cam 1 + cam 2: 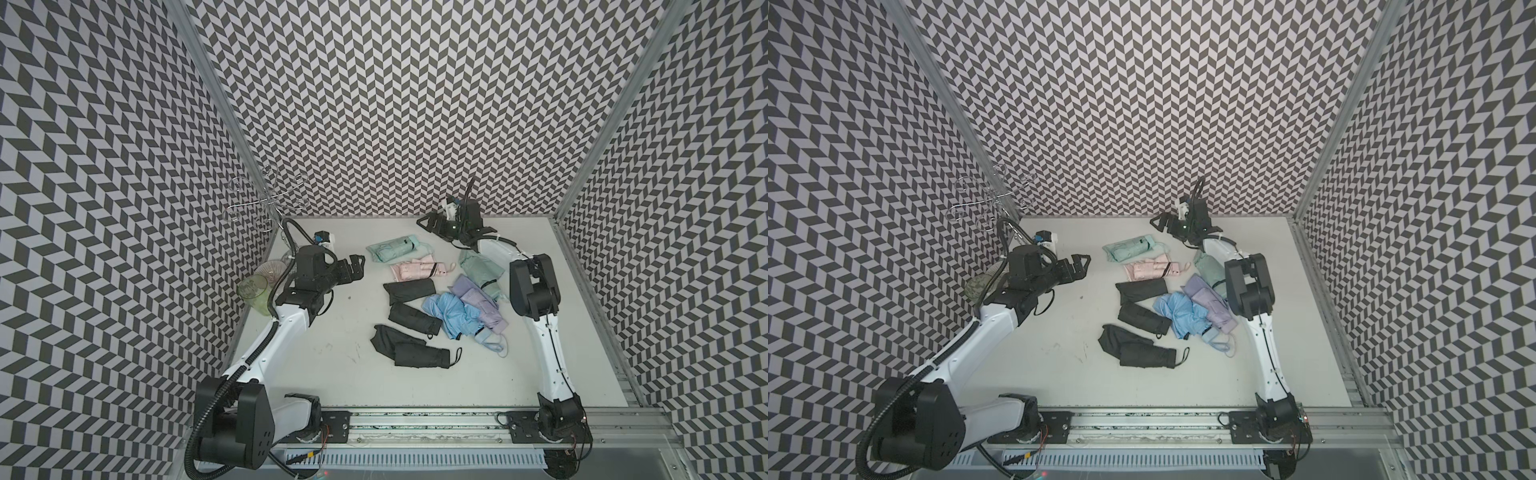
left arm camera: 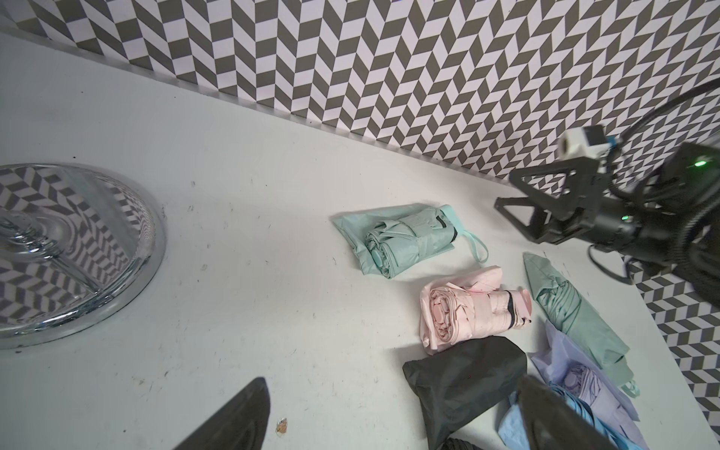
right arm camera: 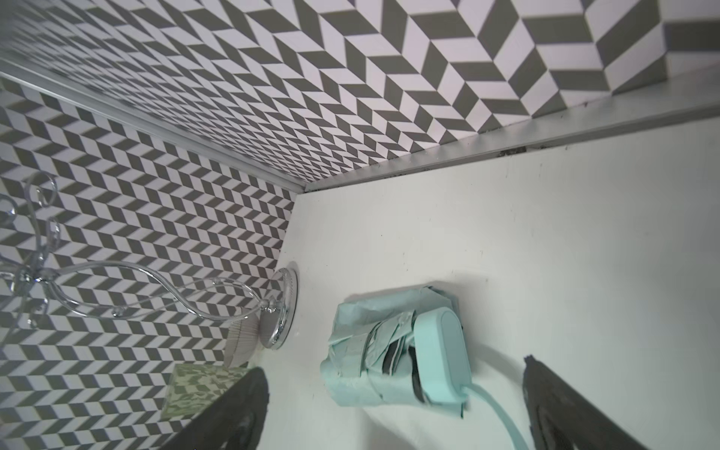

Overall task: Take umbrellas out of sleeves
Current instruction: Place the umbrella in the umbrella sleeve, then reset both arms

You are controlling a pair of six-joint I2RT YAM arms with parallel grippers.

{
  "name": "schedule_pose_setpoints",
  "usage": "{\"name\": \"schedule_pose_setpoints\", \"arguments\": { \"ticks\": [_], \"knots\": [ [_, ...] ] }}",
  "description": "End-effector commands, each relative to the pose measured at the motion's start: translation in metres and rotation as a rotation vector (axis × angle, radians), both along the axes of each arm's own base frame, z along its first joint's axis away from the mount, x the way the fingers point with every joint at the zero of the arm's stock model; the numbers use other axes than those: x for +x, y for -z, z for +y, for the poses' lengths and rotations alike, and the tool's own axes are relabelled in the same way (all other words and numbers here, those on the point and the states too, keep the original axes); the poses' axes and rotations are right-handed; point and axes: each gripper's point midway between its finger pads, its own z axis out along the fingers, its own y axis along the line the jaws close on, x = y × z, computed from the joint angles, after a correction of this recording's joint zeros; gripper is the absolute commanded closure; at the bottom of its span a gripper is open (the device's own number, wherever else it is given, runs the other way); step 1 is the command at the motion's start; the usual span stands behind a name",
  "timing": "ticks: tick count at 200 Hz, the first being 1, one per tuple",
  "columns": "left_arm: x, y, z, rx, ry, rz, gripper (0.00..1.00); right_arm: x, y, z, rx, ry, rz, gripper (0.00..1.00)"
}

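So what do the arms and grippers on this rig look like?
Left arm and right arm: white link shells, black joint housings. Left gripper and right gripper: black, with triangular truss-style fingers. A black corrugated cable conduit runs along the left arm. Each wrist carries a white camera block with a blue connector; a green light glows on the right wrist.

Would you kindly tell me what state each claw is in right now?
Left claw: open, holding nothing.
Right claw: open, holding nothing.
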Motion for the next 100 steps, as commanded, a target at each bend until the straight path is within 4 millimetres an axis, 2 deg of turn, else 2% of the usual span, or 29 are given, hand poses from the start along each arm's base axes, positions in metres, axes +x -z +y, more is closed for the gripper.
{"name": "schedule_pose_setpoints", "arguments": {
  "ticks": [1, 10, 24, 26, 29, 30, 47, 64, 76, 100],
  "knots": [
    [0.008, -0.024, 0.008, -0.018, -0.055, -0.117, 0.01, -0.02, -0.083, -0.031, -0.177, 0.052, -0.232, 0.0],
    [0.01, -0.024, 0.007, -0.025, -0.059, -0.136, 0.01, -0.033, -0.099, -0.042, -0.204, 0.068, -0.272, 0.0],
    [0.013, -0.025, 0.007, -0.047, -0.08, -0.162, 0.01, -0.055, -0.111, -0.062, -0.229, 0.105, -0.305, 0.0],
    [0.013, -0.025, 0.006, -0.045, -0.08, -0.167, 0.01, -0.057, -0.107, -0.065, -0.233, 0.107, -0.298, 0.0],
    [0.013, -0.025, 0.007, -0.04, -0.085, -0.176, 0.01, -0.063, -0.114, -0.07, -0.232, 0.115, -0.313, 0.0],
    [0.013, -0.026, 0.007, -0.037, -0.089, -0.181, 0.01, -0.064, -0.107, -0.072, -0.236, 0.114, -0.302, 0.0],
    [0.013, -0.026, 0.009, 0.055, -0.113, -0.252, 0.01, -0.091, -0.105, -0.106, -0.237, 0.171, -0.298, 0.0],
    [0.015, -0.018, 0.023, 0.143, -0.182, -0.272, 0.01, -0.114, -0.089, -0.145, -0.265, 0.216, -0.296, 0.0],
    [0.016, -0.009, 0.035, 0.192, -0.233, -0.27, 0.01, -0.127, -0.065, -0.175, -0.326, 0.282, -0.273, 0.0],
    [0.02, 0.009, 0.058, 0.234, -0.283, -0.225, 0.01, -0.14, -0.021, -0.217, -0.45, 0.333, -0.238, 0.0]
  ]
}}
